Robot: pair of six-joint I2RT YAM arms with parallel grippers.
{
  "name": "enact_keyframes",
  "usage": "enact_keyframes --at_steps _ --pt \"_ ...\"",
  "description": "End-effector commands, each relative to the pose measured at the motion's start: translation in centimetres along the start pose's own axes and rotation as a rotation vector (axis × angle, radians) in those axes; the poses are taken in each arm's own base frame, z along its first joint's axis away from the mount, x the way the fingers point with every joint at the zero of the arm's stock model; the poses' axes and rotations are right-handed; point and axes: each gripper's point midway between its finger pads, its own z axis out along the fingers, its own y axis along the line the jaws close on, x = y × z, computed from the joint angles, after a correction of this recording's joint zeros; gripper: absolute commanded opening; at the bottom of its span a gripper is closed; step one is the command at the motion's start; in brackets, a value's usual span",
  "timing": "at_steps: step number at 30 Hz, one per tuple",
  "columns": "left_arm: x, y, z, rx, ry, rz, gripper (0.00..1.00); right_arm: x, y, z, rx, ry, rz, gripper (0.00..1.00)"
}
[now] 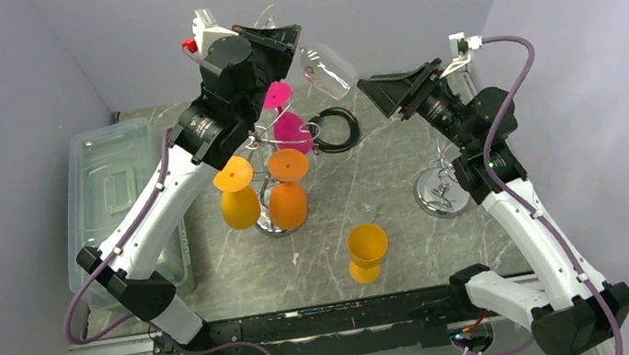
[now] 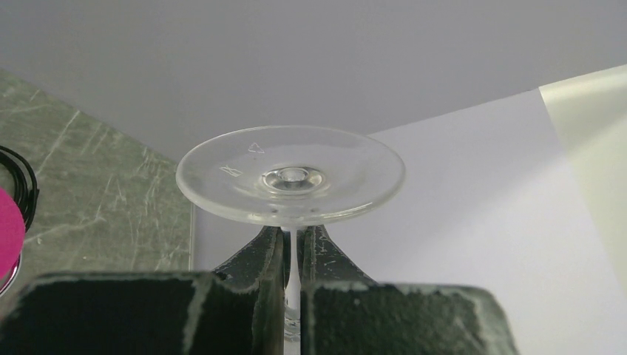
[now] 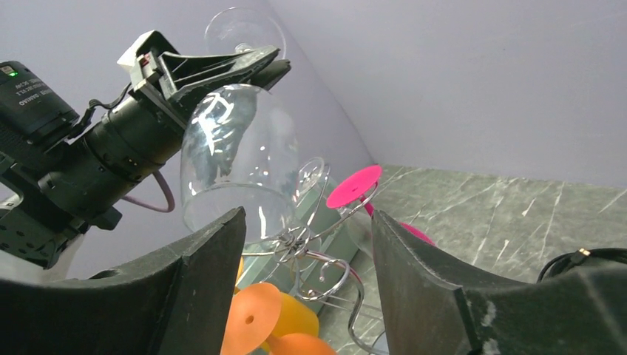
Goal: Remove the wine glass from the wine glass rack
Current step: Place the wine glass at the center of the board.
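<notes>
A clear wine glass (image 1: 328, 69) hangs tilted in the air, its bowl toward the right and its foot (image 2: 290, 177) toward the back wall. My left gripper (image 1: 273, 39) is shut on its thin stem just below the foot, as the left wrist view shows at the gripper (image 2: 293, 251). The wine glass rack (image 1: 270, 184) stands below and to the left of the bowl, with its chrome curled arms (image 3: 325, 251) under the glass (image 3: 229, 163). My right gripper (image 1: 373, 90) is open and points at the bowl from the right. Nothing lies between its fingers (image 3: 307, 216).
Orange glasses (image 1: 288, 195) and pink glasses (image 1: 290, 125) hang upside down on the rack. A yellow glass (image 1: 368, 252) stands on the marble table. A smaller chrome stand (image 1: 441, 189) is under the right arm. A black cable coil (image 1: 336, 128) and a clear plastic bin (image 1: 107, 183) are also here.
</notes>
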Motion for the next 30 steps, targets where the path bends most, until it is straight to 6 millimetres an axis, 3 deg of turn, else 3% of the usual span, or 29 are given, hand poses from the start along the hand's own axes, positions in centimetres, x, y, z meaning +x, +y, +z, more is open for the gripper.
enact_keyframes --at_steps 1,8,16,21,30 --pt "-1.0 -2.1 0.0 0.072 -0.035 -0.115 0.0 -1.0 1.8 0.8 -0.062 -0.032 -0.046 0.62" --pt "-0.5 -2.1 0.3 0.083 -0.023 -0.13 0.0 -1.2 1.2 1.8 -0.038 -0.042 -0.055 0.57" --pt "-0.1 -1.5 0.6 0.088 -0.024 -0.181 0.0 -1.3 1.8 3.2 -0.072 -0.061 0.001 0.48" --pt "0.3 -1.1 1.0 0.085 -0.02 -0.207 0.0 -1.2 2.2 4.0 -0.073 -0.065 0.019 0.38" --pt "-0.1 -1.2 0.8 0.104 -0.044 -0.215 0.0 -1.4 1.6 3.5 -0.034 -0.102 0.034 0.22"
